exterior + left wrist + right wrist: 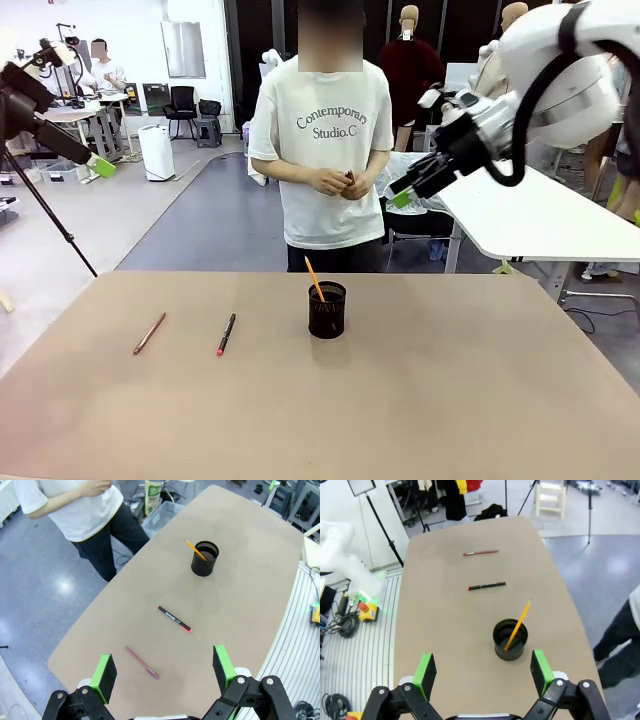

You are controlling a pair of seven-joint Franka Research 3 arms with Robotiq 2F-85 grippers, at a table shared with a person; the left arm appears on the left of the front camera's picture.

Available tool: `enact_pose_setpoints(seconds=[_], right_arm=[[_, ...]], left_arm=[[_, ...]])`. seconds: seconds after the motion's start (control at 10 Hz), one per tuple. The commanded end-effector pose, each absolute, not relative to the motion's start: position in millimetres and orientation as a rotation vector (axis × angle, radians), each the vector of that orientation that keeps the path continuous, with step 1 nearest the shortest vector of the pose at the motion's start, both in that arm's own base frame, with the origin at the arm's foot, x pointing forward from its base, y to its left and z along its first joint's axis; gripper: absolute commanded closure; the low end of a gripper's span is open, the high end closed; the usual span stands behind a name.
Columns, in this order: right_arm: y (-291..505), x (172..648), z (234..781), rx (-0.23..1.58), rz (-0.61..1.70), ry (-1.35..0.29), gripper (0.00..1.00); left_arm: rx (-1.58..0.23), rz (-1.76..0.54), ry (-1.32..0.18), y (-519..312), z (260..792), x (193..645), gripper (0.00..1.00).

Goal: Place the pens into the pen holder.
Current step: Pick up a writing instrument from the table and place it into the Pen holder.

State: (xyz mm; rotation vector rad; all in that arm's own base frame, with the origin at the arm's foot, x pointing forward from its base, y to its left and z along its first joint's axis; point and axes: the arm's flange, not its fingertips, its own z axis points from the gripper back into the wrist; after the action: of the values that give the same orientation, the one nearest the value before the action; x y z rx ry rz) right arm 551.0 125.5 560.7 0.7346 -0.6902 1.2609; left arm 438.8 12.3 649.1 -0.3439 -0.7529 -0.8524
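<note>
Overhead, your right claw (483,670) hangs wide open and empty, the holder (510,642) just ahead of it and the orange pen (518,626) leaning inside, top end tilted away. Your left claw (164,669), equally spread and empty, faces the pink pen (142,662), then the black pen (175,619). Both lie diagonally, red tip nearer.

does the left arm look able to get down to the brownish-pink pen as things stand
Likely yes. The left gripper hangs open above the table, and the brownish-pink pen lies flat on it, in line between the fingers. The black pen lies apart, and nothing covers the way down.
</note>
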Motion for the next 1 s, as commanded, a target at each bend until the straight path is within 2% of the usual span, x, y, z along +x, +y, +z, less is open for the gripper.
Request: enact_pose_setpoints(seconds=[0.0,0.2,0.3,0.9], right_arm=[[103.4,544.1,569.6,0.753,1.270,-0.672,0.00],[72.6,558.5,592.8,0.812,1.300,-0.612,0.00],[61.5,561.9,600.1,0.784,1.315,-0.594,0.00],[12.0,569.2,614.4,0.735,1.335,-0.711,0.00]], left_arm=[[-0.344,-0.853,-0.761,12.0,649.5,438.5,0.00],[-0.344,-0.853,-0.761,12.0,649.5,438.5,0.00],[-0.344,-0.853,-0.761,12.0,649.5,438.5,0.00],[-0.344,-0.853,-0.761,12.0,649.5,438.5,0.00]])
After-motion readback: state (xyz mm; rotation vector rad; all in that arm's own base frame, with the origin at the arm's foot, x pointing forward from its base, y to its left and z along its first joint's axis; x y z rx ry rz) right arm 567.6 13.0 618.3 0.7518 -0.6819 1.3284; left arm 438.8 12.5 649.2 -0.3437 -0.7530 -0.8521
